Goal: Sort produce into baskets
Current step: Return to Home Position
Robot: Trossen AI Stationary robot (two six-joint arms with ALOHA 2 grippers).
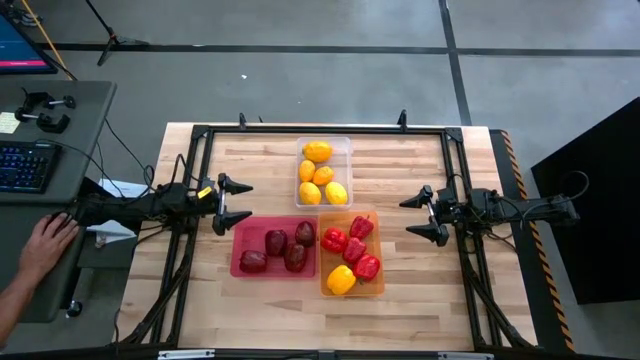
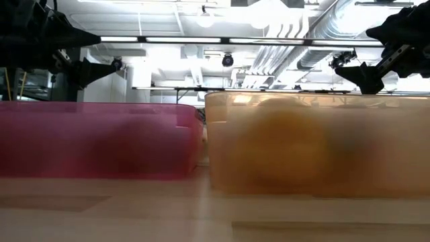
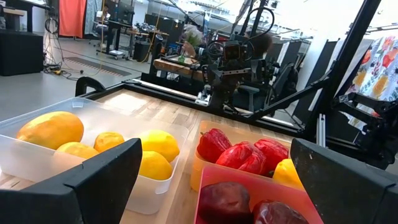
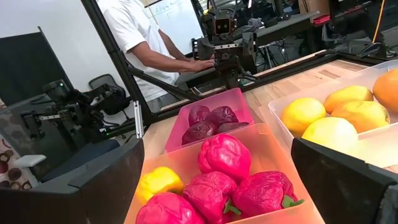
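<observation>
On the table: a pale wooden butcher-block top (image 1: 270, 305) inside a black metal frame (image 1: 320, 130), with three bins clustered at its middle.
Room: grey floor crossed by dark tape lines; white ceiling with ducts and strip lights in the low view; work benches and gear beyond the table.
Clear bin (image 1: 348, 148): at the far middle, holding five lemons (image 1: 317, 152).
Pink bin (image 1: 240, 228): nearer the left arm, holding four dark maroon fruits (image 1: 275, 241).
Orange bin (image 1: 377, 290): touching the pink bin's side and just below the clear one, holding four red bell peppers (image 1: 354, 249) and one yellow bell pepper (image 1: 341, 279) at its near end.
Left gripper (image 1: 248, 201): above the table's left part, beside the pink bin, fingers spread, nothing between them.
Right gripper (image 1: 406, 217): above the right part, beside the orange bin, fingers spread, carrying nothing.
Around: a grey side desk (image 1: 60, 110) to the left with a keyboard (image 1: 25, 165); a person's hand (image 1: 45, 240) rests by the left arm's base; a person in a white shirt (image 4: 134, 31) shows in the right wrist view.
In the way: in the low view the pink and orange bin walls fill the foreground and blur their contents; in each wrist view that arm's own dark fingers (image 3: 93, 180) cover the bottom corners.
</observation>
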